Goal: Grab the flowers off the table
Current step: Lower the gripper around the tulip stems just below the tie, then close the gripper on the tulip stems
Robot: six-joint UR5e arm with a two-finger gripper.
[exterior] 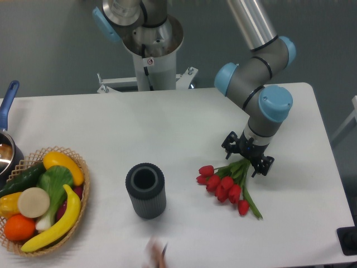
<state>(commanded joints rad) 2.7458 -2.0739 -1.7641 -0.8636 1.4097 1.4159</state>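
The flowers, red tulips with green stems and leaves, lie on the white table at the centre right, heads toward the left. My gripper hangs just over the stem end, low near the tabletop, its two black fingers open and straddling the green stems. The stems under the gripper are partly hidden by it.
A dark ribbed cylinder vase stands upright left of the flowers. A wicker basket of fruit and vegetables sits at the left edge, with a blue-handled pot behind it. A blurred human hand shows at the bottom edge.
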